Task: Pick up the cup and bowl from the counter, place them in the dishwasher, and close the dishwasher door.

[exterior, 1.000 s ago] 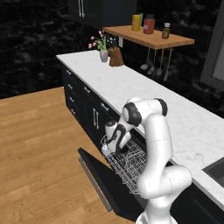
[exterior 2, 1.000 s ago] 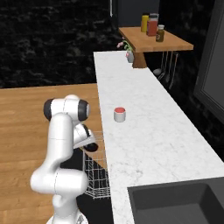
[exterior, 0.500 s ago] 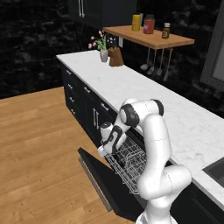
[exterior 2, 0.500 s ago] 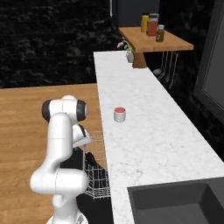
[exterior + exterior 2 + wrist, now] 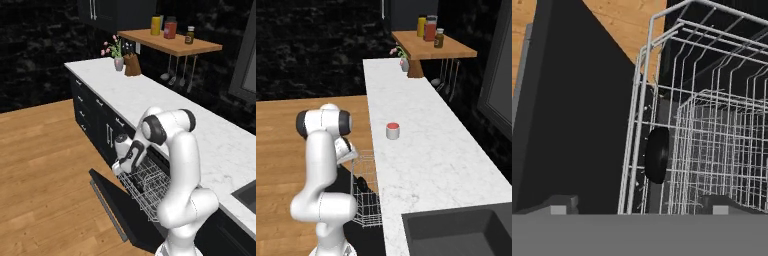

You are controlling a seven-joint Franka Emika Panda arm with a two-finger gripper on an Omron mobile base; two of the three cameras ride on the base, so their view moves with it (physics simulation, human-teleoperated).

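Small black bowl (image 5: 657, 154) already in white wire rack (image 5: 712, 145), on edge. Grey-white cup with red inside (image 5: 392, 131) on white marble counter (image 5: 426, 150), not yet picked. Black dishwasher door (image 5: 120, 202) hanging open. Two-finger gripper (image 5: 118, 167) above rack front, looks empty, can't tell spread.

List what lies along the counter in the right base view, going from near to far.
Sink → cup → flower vase, all on the counter.
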